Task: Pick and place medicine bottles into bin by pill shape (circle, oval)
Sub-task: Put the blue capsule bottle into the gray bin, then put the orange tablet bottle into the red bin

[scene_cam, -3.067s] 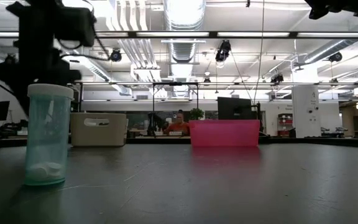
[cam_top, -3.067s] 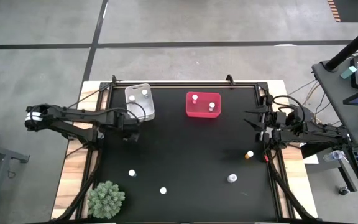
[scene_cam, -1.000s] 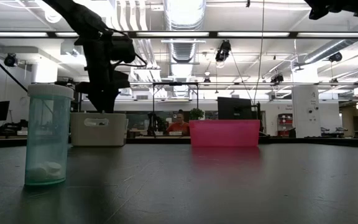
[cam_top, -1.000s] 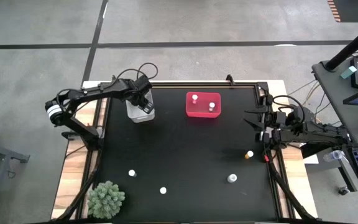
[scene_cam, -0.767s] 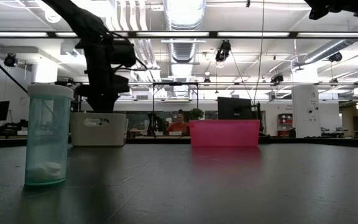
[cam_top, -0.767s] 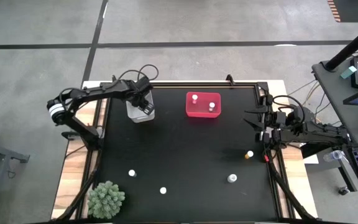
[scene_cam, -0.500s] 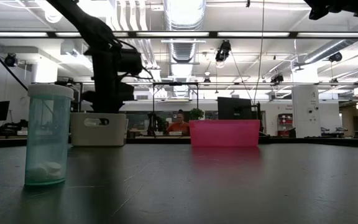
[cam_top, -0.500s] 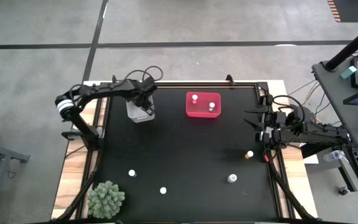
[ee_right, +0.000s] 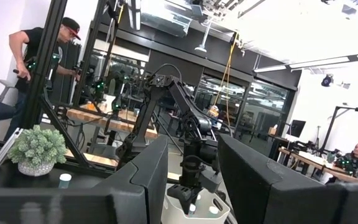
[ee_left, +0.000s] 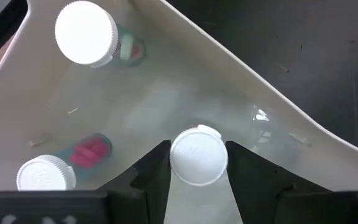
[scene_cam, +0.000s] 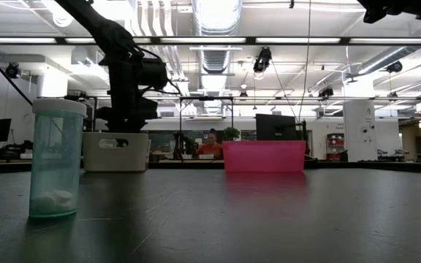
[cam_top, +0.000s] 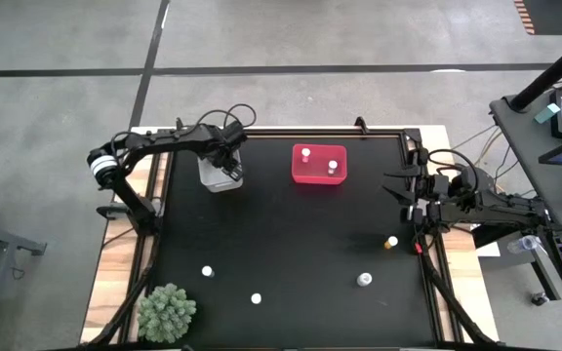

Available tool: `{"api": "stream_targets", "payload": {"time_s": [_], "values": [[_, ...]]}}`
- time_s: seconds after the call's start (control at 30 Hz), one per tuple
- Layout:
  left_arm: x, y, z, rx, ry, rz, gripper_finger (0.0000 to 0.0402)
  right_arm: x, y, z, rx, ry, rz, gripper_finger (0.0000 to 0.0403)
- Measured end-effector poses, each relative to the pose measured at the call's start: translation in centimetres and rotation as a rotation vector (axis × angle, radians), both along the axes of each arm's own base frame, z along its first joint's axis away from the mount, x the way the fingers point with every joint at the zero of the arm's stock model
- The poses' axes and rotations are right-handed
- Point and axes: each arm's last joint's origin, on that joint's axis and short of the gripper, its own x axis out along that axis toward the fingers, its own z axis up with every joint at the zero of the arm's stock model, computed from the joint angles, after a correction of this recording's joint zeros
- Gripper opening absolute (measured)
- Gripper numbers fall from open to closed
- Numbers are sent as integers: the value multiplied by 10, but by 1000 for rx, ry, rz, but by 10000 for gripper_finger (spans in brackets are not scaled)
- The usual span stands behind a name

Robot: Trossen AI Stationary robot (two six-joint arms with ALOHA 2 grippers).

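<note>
My left gripper [cam_top: 224,162] points down into the whitish bin [cam_top: 211,181] at the table's far left. Its open fingers [ee_left: 153,167] stand close on either side of a white-capped medicine bottle [ee_left: 197,155] that stands on the bin's floor. Two more bottles [ee_left: 86,32] [ee_left: 45,175] stand in that bin. The red bin [cam_top: 318,178] holds two bottles [cam_top: 305,153]. Several bottles stand loose on the mat, among them [cam_top: 207,272], [cam_top: 257,297] and an amber one [cam_top: 392,242]. My right gripper [ee_right: 192,162] waits open at the table's right edge [cam_top: 405,187]. My left gripper comes from above, pointing down, with one finger on each side of the bottle's white cap [ee_left: 178,155]. The bottle stands upright on the bin's floor. I cannot tell whether the fingers touch the cap.
A green spiky plant [cam_top: 168,312] stands at the near left corner. A teal bottle [scene_cam: 55,157] looms close in the low view. A black frame [cam_top: 291,130] borders the mat. People sit in the room beyond the table.
My left gripper has sunk into the whitish bin and drifted slightly toward the table's right edge, then kept still over the last half second. The bottles on the mat and my right arm have not moved.
</note>
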Motion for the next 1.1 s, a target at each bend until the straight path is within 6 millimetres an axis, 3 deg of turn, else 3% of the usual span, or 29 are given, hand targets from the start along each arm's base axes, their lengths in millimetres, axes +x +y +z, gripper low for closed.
{"api": "stream_targets", "payload": {"time_s": [0.27, 0.6, 0.9, 1.1], "values": [[-2, -2, 8, 17, -22, -1, 164, 0, 0, 0, 2, 0, 1, 132], [-15, -20, 54, 122, -173, -26, 167, 0, 0, 0, 21, -1, 3, 132], [-8, -65, 102, 315, -501, -216, 167, 0, 0, 0, 108, -5, 27, 132], [5, -106, 115, 464, -734, -461, 167, 0, 0, 0, 283, -11, 81, 132]]}}
